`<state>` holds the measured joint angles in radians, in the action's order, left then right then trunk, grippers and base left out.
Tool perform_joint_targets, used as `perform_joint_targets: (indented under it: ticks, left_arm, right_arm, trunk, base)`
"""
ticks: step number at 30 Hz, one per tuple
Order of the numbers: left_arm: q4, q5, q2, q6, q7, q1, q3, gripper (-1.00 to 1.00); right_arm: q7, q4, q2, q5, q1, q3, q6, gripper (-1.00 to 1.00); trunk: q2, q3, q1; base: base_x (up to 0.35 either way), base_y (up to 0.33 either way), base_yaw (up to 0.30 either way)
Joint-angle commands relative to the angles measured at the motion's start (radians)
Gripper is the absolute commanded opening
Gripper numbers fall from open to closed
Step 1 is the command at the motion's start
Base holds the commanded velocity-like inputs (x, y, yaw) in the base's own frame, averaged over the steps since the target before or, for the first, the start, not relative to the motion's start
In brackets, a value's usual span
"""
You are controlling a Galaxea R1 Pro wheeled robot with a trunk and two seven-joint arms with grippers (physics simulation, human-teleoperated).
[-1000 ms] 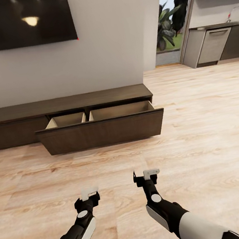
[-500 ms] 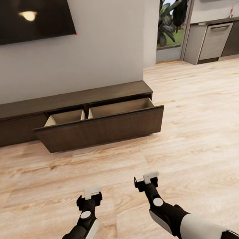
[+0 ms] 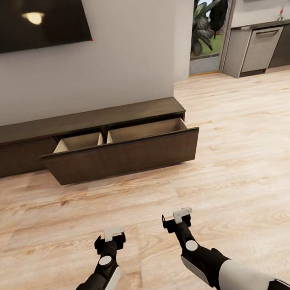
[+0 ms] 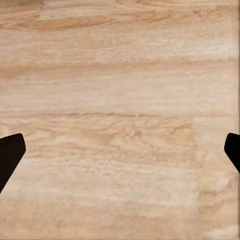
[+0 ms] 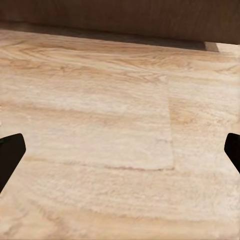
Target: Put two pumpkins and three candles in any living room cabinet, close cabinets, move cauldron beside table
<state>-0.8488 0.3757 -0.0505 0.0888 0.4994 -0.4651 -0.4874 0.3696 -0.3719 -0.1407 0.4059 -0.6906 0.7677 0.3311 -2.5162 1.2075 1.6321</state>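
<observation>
Head view: the cabinet (image 3: 113, 121) stands against the far wall with its wide drawer (image 3: 123, 155) pulled out; what shows of its inside looks bare, so I judge the stowing and closing still ahead. Nearer, over bare floor (image 3: 240, 158), the left gripper (image 3: 113, 235) and right gripper (image 3: 179, 215) hang spread wide and empty-handed.

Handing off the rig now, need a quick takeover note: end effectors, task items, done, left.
Left end effector: open, empty, over the pale wood floor.
Right end effector: open, empty.
Long low dark brown wooden cabinet ahead by the wall; its wide drawer is pulled out, the visible part of its pale inside bare.
Done: drawer open.
Left: find and stow pumpkins and candles, close the drawer, place the cauldron by the table.
</observation>
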Motion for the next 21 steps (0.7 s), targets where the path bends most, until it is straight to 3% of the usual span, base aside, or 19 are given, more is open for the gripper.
perform_joint_targets:
  ticks: [1,4,11,18,21]
  left_arm:
    - [-0.004,0.005,-0.002,0.005,-0.001,-0.001,-0.009,1.00]
    - [-0.015,0.004,-0.004,0.005,-0.044,0.000,-0.013,1.00]
    - [-0.021,0.003,-0.003,-0.007,-0.066,0.001,-0.014,1.00]
    - [-0.023,0.002,-0.005,-0.178,-0.067,0.005,-0.013,1.00]
    - [-0.023,0.003,-0.003,-0.215,-0.063,0.007,-0.013,1.00]
  right_arm:
    - [0.003,0.001,0.001,0.009,-0.001,0.008,0.005,1.00]
    - [-0.003,0.001,0.001,0.013,-0.001,0.007,0.024,1.00]
    - [-0.006,0.002,0.001,0.014,-0.001,0.007,0.037,1.00]
    - [-0.006,0.002,0.001,0.014,-0.001,0.007,0.040,1.00]
    - [-0.007,0.002,0.001,0.014,-0.001,0.008,0.040,1.00]
  trunk:
    - [0.000,0.001,0.000]
    - [0.000,0.001,0.000]
    - [0.000,0.001,0.000]
    - [0.000,0.001,0.000]
    - [0.000,0.001,0.000]
  base:
    - [0.000,0.000,0.000]
    - [0.000,0.000,0.000]
    - [0.000,0.000,0.000]
    - [0.000,0.000,0.000]
    - [0.000,0.000,0.000]
